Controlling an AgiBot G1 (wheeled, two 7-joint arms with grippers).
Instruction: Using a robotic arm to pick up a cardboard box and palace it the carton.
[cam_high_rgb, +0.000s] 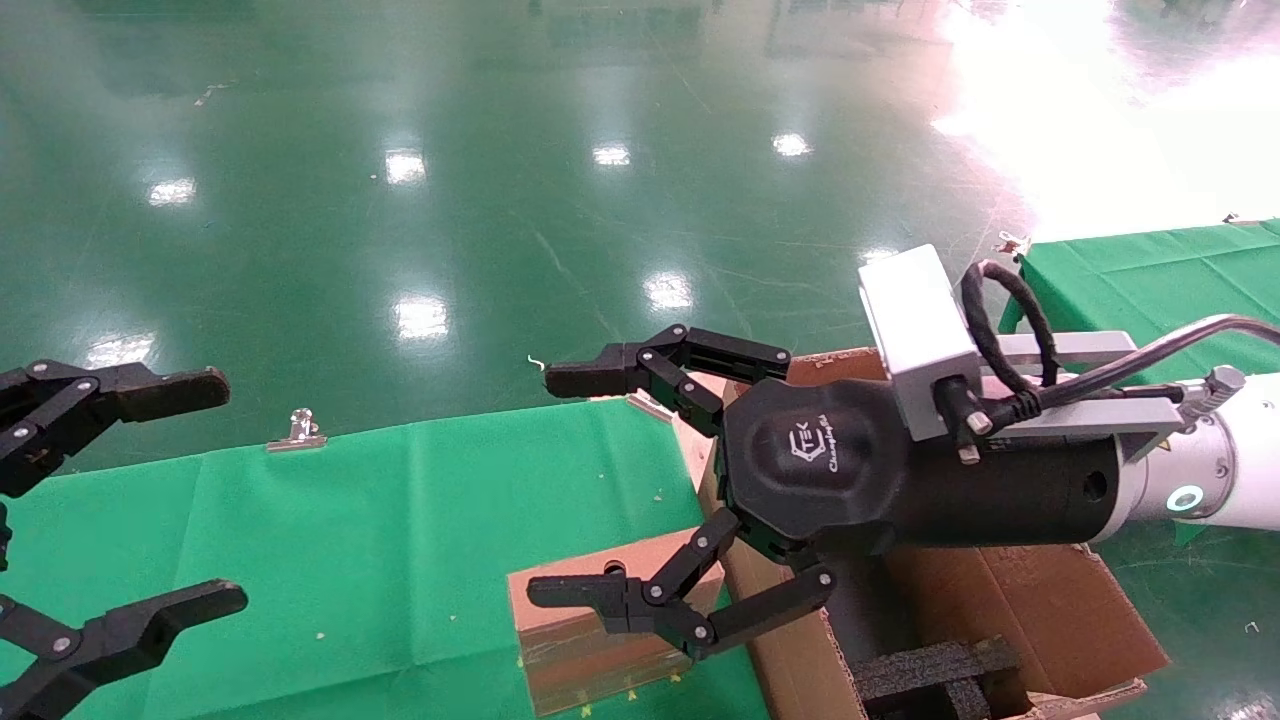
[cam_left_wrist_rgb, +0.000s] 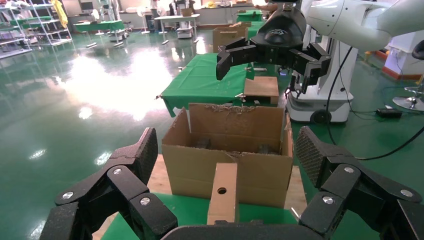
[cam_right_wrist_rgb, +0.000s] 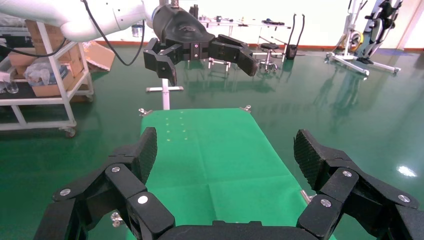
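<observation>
The small brown cardboard box (cam_high_rgb: 590, 640) with a round hole lies on the green cloth table (cam_high_rgb: 350, 520), right beside the carton (cam_high_rgb: 1010, 600). The large carton has ragged flaps and black foam (cam_high_rgb: 930, 670) inside. My right gripper (cam_high_rgb: 560, 485), on the white arm, is open and empty. It hovers above the small box and points toward my left. My left gripper (cam_high_rgb: 200, 495) is open and empty at the left edge. In the left wrist view, the small box (cam_left_wrist_rgb: 223, 192) stands before the carton (cam_left_wrist_rgb: 230, 150), between my open left gripper's (cam_left_wrist_rgb: 227, 155) fingers but farther off. The right wrist view shows both my open grippers over cloth; the box is hidden.
A metal clip (cam_high_rgb: 297, 430) holds the cloth at the table's far edge. A second green table (cam_high_rgb: 1150, 270) stands at the right rear. The carton sits on a wooden board (cam_left_wrist_rgb: 155, 180). Glossy green floor lies beyond the table.
</observation>
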